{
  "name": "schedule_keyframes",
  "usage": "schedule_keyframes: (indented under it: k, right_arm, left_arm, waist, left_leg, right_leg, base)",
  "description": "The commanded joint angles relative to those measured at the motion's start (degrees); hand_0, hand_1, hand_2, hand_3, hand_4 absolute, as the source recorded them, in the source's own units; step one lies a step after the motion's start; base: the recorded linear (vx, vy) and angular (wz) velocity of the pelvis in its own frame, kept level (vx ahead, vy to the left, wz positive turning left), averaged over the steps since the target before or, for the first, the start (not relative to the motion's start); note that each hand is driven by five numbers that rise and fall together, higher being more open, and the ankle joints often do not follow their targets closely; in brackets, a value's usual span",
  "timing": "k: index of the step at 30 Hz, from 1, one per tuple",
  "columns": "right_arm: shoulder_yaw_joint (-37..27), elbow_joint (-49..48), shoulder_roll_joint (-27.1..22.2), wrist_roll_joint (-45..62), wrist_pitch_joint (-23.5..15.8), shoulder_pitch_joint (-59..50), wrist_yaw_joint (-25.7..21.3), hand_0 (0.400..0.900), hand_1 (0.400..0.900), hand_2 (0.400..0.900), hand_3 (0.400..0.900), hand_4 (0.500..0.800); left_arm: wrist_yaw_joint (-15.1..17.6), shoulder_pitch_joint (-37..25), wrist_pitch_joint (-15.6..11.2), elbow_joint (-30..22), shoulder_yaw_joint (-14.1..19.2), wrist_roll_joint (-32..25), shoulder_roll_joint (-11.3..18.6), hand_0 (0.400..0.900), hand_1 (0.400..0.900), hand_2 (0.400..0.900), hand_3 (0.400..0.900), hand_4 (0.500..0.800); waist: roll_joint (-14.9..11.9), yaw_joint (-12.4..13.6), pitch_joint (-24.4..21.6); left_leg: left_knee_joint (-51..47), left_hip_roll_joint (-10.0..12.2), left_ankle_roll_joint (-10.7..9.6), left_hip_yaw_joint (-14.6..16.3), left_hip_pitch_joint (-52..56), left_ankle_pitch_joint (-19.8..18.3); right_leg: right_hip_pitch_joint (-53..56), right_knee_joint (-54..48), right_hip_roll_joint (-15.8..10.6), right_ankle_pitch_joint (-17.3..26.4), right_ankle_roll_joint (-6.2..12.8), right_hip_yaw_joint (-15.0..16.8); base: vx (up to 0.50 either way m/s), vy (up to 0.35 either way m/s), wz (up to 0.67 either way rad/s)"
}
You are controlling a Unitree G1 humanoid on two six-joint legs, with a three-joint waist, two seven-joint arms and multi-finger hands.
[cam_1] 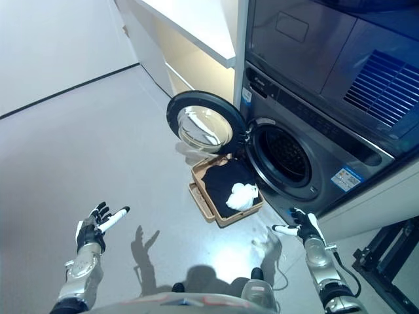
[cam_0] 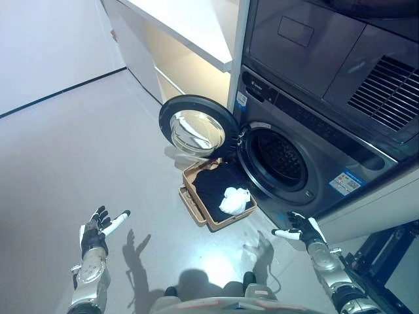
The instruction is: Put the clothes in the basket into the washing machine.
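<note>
1. Left eye view, status: the brown rectangular laundry basket [cam_0: 194, 207] sits on the grey floor [cam_0: 78, 157] just below the open drum mouth of the dark grey front-loading washing machine [cam_0: 308, 167]. In it you have a black garment [cam_0: 213, 186] with a white crumpled cloth [cam_0: 236, 200] lying on top.

2. Hands: your left hand [cam_0: 97, 230] hangs well apart from the basket, fingers spread and relaxed, holding nothing. Your right hand [cam_0: 302, 229] is low beside the machine front, fingers likewise loose and empty.

3. Risk, door: the round black-rimmed glass door [cam_0: 196, 127] is swung out directly above the basket's far end. Reach in from that side and your left arm may knock it.

4. Risk, grasp: take only the white cloth and the black garment stays behind; grab too shallowly and cloth may drop on the floor between basket and drum.

5. Risk, basket: it looks light; a sideways pull could drag or tip it.

6. Risk, right hand: it is close to the machine front and could scrape it when lifting.

7. Count: one basket, one washing machine, one door, one black garment visible (more beneath cannot be told), one white cloth, two hands.
</note>
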Motion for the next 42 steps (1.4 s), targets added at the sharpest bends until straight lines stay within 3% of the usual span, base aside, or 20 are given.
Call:
schedule_keyframes:
  k: [1,4,5,8,10,13,16,17,19,21,28,31,33,35,37,42]
  right_arm:
    - [-0.2,-2.41,-2.98,1.27,-3.91,-2.44,-1.74,0.9,0.9,0.9,0.9,0.8]
    - [0.1,-2.06,-3.04,1.18,-3.79,-2.66,-1.77,0.9,0.9,0.9,0.9,0.8]
    - [0.25,-2.04,-3.21,1.43,-3.8,-2.88,-1.87,0.9,0.9,0.9,0.9,0.8]
    - [0.57,-3.99,-3.85,3.57,-5.2,-1.55,-2.53,0.9,0.9,0.9,0.9,0.8]
    - [1.29,-4.01,-3.72,3.89,-5.62,-1.84,-2.47,0.9,0.9,0.9,0.9,0.8]
    - [1.02,-5.04,-4.71,3.31,-5.58,-0.02,-1.95,0.9,0.9,0.9,0.9,0.8]
    - [-0.31,-4.57,-5.53,3.62,-5.66,0.34,-2.88,0.9,0.9,0.9,0.9,0.8]
    - [-0.65,-4.26,-5.83,3.95,-5.77,0.02,-3.27,0.9,0.9,0.9,0.9,0.8]
    - [-0.42,-3.09,-5.7,4.08,-6.03,-0.87,-3.99,0.9,0.9,0.9,0.9,0.8]
    - [0.23,-2.24,-5.09,4.08,-6.08,-1.94,-4.36,0.9,0.9,0.9,0.9,0.8]
    - [1.72,-0.33,-3.96,4.01,-5.84,-4.99,-5.43,0.9,0.9,0.9,0.9,0.8]
    - [2.9,-0.28,-3.2,3.66,-5.68,-6.51,-5.35,0.9,0.9,0.9,0.9,0.8]
    - [4.03,-1.13,-2.73,3.02,-5.23,-7.67,-5.61,0.9,0.9,0.9,0.9,0.8]
    - [4.67,-1.5,-2.22,2.26,-4.83,-8.4,-5.91,0.9,0.9,0.9,0.9,0.8]
    - [5.3,0.12,-0.75,3.53,-4.38,-10.88,-6.76,0.9,0.9,0.9,0.9,0.8]
    - [7.39,3.37,0.08,4.36,-3.76,-13.73,-6.92,0.9,0.9,0.9,0.9,0.8]
  left_arm:
    - [0.8,-2.77,-3.85,-2.44,1.42,-0.6,4.79,0.9,0.9,0.9,0.9,0.8]
    - [1.13,-3.28,-4.14,-3.77,1.31,-1.29,4.74,0.9,0.9,0.9,0.9,0.8]
    - [1.3,-4.3,-4.17,-3.81,1.02,-1.36,5.1,0.9,0.9,0.9,0.9,0.8]
    - [1.63,-6.53,-4.43,-2.75,0.02,-2.21,6.12,0.9,0.9,0.9,0.9,0.8]
    - [2.72,-7.34,-4.33,-0.19,0.79,-2.56,6.18,0.9,0.9,0.9,0.9,0.8]
    - [2.15,-7.22,-4.13,-1.36,0.78,-3.25,5.45,0.9,0.9,0.9,0.9,0.8]
    - [2.32,-7.14,-4.2,-2.1,0.33,-3.63,4.99,0.9,0.9,0.9,0.9,0.8]
    - [2.41,-7.49,-4.07,-0.98,0.2,-3.7,5.05,0.9,0.9,0.9,0.9,0.8]
    - [2.63,-7.61,-4.31,0.14,0.24,-3.87,5.13,0.9,0.9,0.9,0.9,0.8]
    - [2.68,-7.08,-4.55,0.17,0.47,-4.36,4.83,0.9,0.9,0.9,0.9,0.8]
    - [3.82,-5.51,-5.56,0.6,-0.04,-5.03,2.89,0.9,0.9,0.9,0.9,0.8]
    - [4.94,-6.19,-6.07,1.38,-0.29,-5.78,3.16,0.9,0.9,0.9,0.9,0.8]
    - [5.91,-6.28,-6.29,-0.86,-0.45,-6.74,3.56,0.9,0.9,0.9,0.9,0.8]
    - [6.99,-7.73,-6.33,-1.3,-0.72,-7.12,4.38,0.9,0.9,0.9,0.9,0.8]
    - [7.74,-11.05,-6.46,-0.51,-2.25,-7.78,6.39,0.9,0.9,0.9,0.9,0.8]
    - [7.94,-14.82,-6.63,0.91,-5.32,-7.71,8.27,0.9,0.9,0.9,0.9,0.8]
  waist:
    - [-2.43,0.23,-1.7]
    - [-2.1,0.45,-1.24]
    - [-1.93,0.23,-0.88]
    - [-2.58,-0.76,-0.45]
    - [-3.14,-0.12,-0.01]
    - [-4.09,0.15,1.46]
    - [-2.94,0.26,2.45]
    - [-2.76,0.67,2.49]
    - [-2.44,1.21,2.54]
    - [-2.2,1.64,2.87]
    - [1.03,3.93,2.7]
    - [1.88,4.54,2.59]
    - [2.16,5.15,2.38]
    - [1.56,5.68,2.58]
    - [0.3,5.94,3.19]
    - [-1.0,6.4,2.48]
  left_leg:
    - [3.63,2.23,1.12,-2.17,-0.85,-2.2]
    - [2.33,3.03,0.57,-2.01,-1.16,-0.85]
    - [2.49,3.4,0.37,-2.68,-2.57,-0.21]
    - [5.89,4.46,0.8,-5.53,-7.63,0.46]
    - [8.41,4.82,0.81,-6.64,-8.27,0.0]
    - [18.63,4.12,1.58,-9.13,-12.54,0.32]
    - [12.54,7.25,0.23,-10.79,-14.09,8.7]
    - [9.13,8.17,0.35,-12.83,-15.96,10.93]
    - [3.59,8.37,0.57,-15.71,-17.71,14.11]
    - [1.13,8.62,0.28,-15.04,-18.04,14.75]
    - [-4.57,8.7,-1.21,-11.51,-19.03,15.81]
    - [-1.83,7.56,-1.56,-11.18,-19.19,15.24]
    - [0.41,6.4,-1.06,-11.02,-19.83,14.39]
    - [4.66,3.73,-0.68,-9.13,-21.55,12.95]
    - [10.2,0.39,0.64,-8.1,-24.82,10.34]
    - [11.82,-3.53,0.78,-8.26,-30.41,10.05]
  right_leg:
    - [-4.19,10.08,-2.84,-0.86,1.15,1.05]
    - [-4.73,10.32,-2.77,-1.33,1.3,0.32]
    - [-5.24,10.8,-2.04,-1.91,1.19,1.44]
    - [-6.4,12.45,5.03,-5.92,-1.85,10.21]
    - [-6.95,12.78,6.42,-5.72,-3.11,9.01]
    - [-3.48,11.09,7.32,-5.97,-4.66,6.65]
    - [-1.57,10.35,8.41,-7.55,-5.38,4.56]
    - [-1.92,10.8,8.71,-7.87,-5.54,4.91]
    - [-2.29,12.45,9.44,-8.88,-5.96,5.55]
    - [-1.64,13.71,9.73,-9.67,-6.13,6.78]
    - [2.86,13.48,8.07,-13.32,-4.43,10.84]
    - [5.9,12.89,5.48,-14.92,-2.91,13.13]
    - [5.64,13.61,2.72,-15.42,-1.6,14.03]
    - [6.21,14.59,-1.49,-13.72,0.45,13.54]
    - [6.17,14.97,-4.38,-8.01,1.85,13.86]
    - [7.34,9.35,-5.89,0.31,2.69,11.91]
  base:
    - [0.05,-0.017,-0.08]
    - [-0.01,-0.053,0.15]
    - [-0.09,-0.113,0.59]
    - [-0.04,-0.212,0.44]
    - [0.01,-0.242,0.01]
    - [0.06,-0.244,0.46]
    - [0.04,-0.052,0.26]
    - [0.07,0.02,-0.02]
    - [0.13,0.026,-0.17]
    - [0.16,0.038,-0.36]
    - [0.2,0.169,-0.49]
    - [0.25,0.301,-0.53]
    - [0.18,0.383,-0.52]
    - [0.2,0.367,-0.24]
    - [0.2,0.229,0.04]
    - [0.16,0.145,0.36]
